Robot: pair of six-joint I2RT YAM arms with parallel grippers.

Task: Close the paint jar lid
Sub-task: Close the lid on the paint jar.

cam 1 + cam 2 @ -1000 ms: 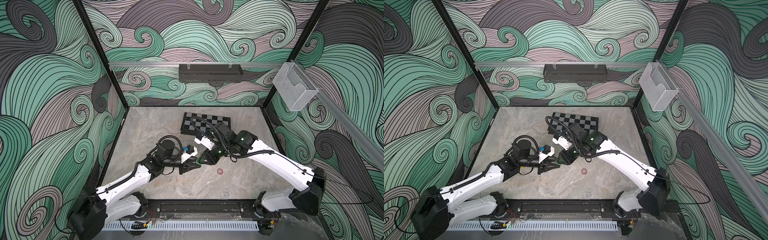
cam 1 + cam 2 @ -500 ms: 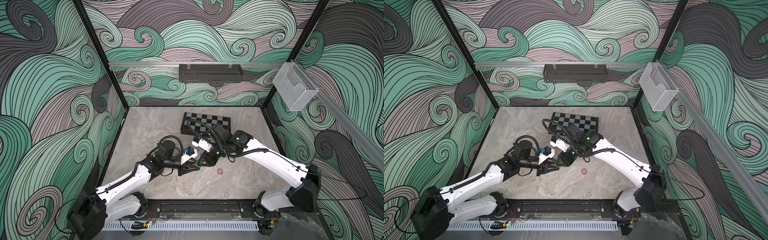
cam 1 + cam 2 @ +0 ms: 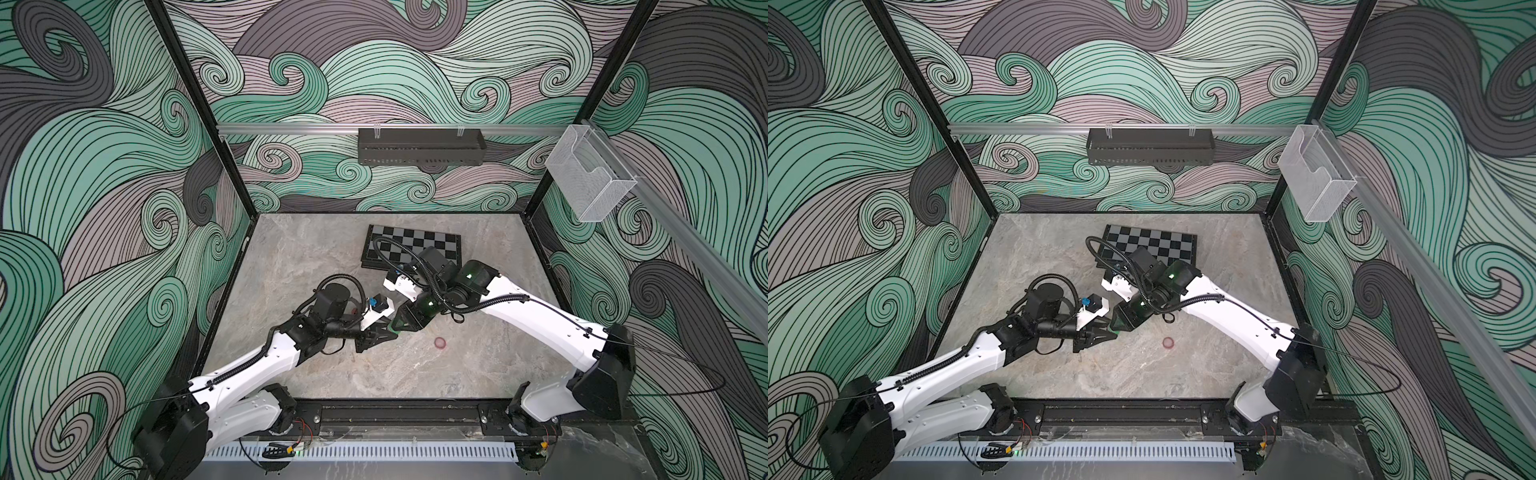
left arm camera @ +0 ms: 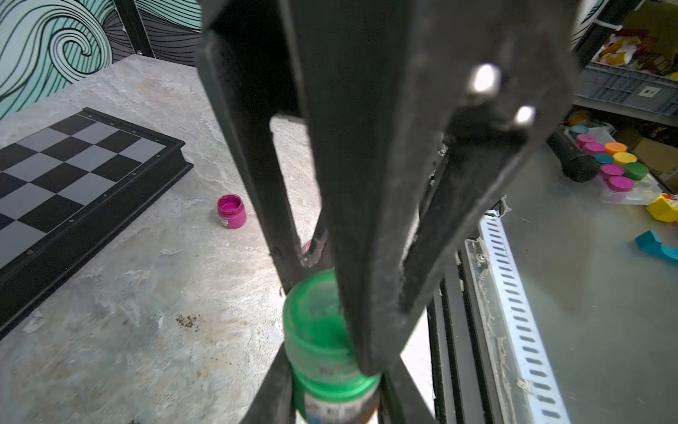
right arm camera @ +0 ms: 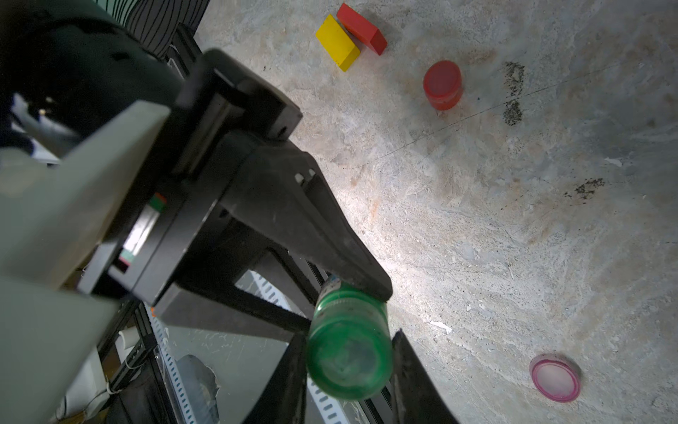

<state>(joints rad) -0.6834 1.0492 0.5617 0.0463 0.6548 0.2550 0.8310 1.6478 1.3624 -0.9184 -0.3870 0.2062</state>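
left gripper [image 4: 339,398] clenched on green paint jar [image 4: 332,409] | right gripper [image 5: 348,367] clamped on green lid [image 5: 348,352], lid sits on the jar's mouth | jar near centre of table [image 3: 324,257], between both arms | open magenta jar [image 4: 231,212] and pink lid [image 5: 556,378] well apart

The left arm [image 3: 257,365] and right arm [image 3: 540,316] extend inward, meeting at the green paint jar [image 4: 332,402]. Noted: left gripper [image 3: 380,334] clamped on jar body — right gripper [image 3: 397,326] clamped on its lid [image 5: 348,359], opposing, tips adjacent.

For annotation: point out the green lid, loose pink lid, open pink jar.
green lid [image 4: 312,312], left wrist view, its top face
loose pink lid [image 5: 556,378], right wrist view, its centre
open pink jar [image 4: 231,213], left wrist view, its side
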